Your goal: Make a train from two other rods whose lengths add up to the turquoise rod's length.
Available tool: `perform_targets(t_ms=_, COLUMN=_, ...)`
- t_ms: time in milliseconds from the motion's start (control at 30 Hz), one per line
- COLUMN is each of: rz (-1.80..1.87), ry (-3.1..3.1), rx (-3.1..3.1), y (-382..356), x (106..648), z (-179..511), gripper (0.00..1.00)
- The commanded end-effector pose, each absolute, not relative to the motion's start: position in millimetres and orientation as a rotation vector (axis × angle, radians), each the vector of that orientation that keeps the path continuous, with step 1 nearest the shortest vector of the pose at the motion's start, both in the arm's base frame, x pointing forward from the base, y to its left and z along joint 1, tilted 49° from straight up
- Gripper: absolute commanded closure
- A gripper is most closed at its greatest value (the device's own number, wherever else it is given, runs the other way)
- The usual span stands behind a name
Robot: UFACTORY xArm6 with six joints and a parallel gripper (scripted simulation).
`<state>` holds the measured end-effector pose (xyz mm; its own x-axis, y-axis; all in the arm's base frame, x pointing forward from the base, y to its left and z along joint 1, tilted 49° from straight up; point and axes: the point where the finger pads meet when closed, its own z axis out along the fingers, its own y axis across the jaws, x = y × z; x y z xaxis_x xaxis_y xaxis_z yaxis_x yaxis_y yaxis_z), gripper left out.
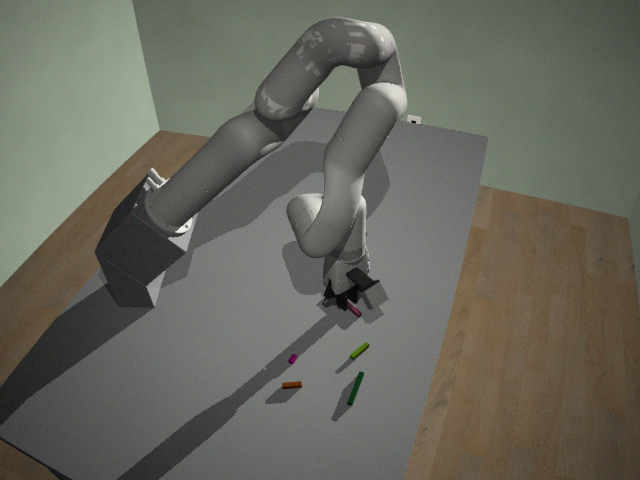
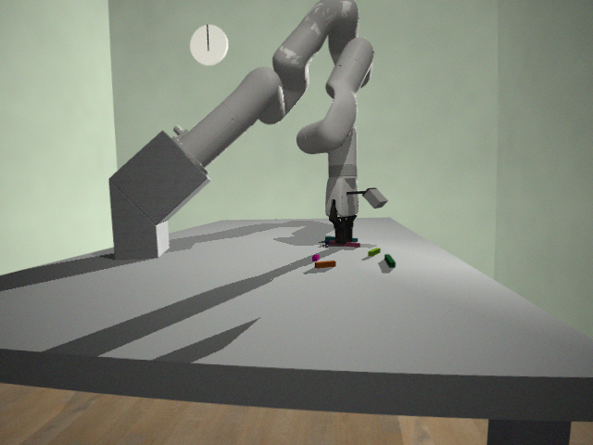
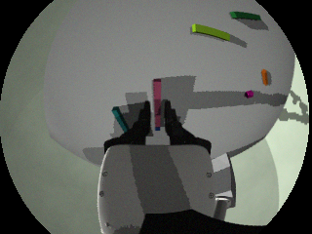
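My gripper [image 1: 341,302] [image 2: 343,237] [image 3: 157,107] is low over the table, and its fingers stand a little apart on either side of the pink rod [image 1: 354,310] [image 2: 351,245] [image 3: 156,92]. The pink rod lies flat on the table, and a small gap shows on each side of it in the wrist view. A small blue rod [image 3: 158,129] shows at the pink rod's near end, between the fingers. The turquoise rod [image 3: 120,119] [image 2: 329,238] lies just to the left of the fingers, at a slant. It is hidden behind the gripper in the top view.
The lime rod [image 1: 359,350] [image 2: 373,250] [image 3: 211,31], the green rod [image 1: 355,388] [image 2: 389,260] [image 3: 245,16], the orange rod [image 1: 291,384] [image 2: 325,263] [image 3: 264,77] and the magenta rod [image 1: 292,358] [image 2: 315,257] [image 3: 249,94] lie apart towards the table's front. The robot base [image 1: 134,253] stands at the left.
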<state>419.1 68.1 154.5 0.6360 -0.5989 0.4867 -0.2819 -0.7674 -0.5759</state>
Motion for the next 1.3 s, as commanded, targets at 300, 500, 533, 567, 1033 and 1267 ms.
perform_targets(t_ms=300, rz=-0.947, ry=0.691, rx=-2.405, y=61.2, x=397.7, z=175.0, gripper=0.76)
perform_targets(t_ms=500, rz=-0.947, ry=0.691, rx=-2.405, y=57.2, x=385.2, z=186.3, gripper=0.76)
perform_targets(t_ms=533, rz=-0.947, ry=0.691, rx=-2.405, y=56.5, x=383.1, z=188.2, gripper=0.76)
perform_targets(t_ms=567, rz=-0.947, ry=0.691, rx=-2.405, y=55.8, x=381.0, z=190.2, gripper=0.76)
perform_targets(t_ms=1033, rz=-0.947, ry=0.691, rx=-2.405, y=49.4, x=361.2, z=208.3, gripper=0.76)
perform_targets(t_ms=1267, rz=-0.947, ry=0.692, rx=-2.406, y=48.6, x=358.6, z=210.6, gripper=0.76)
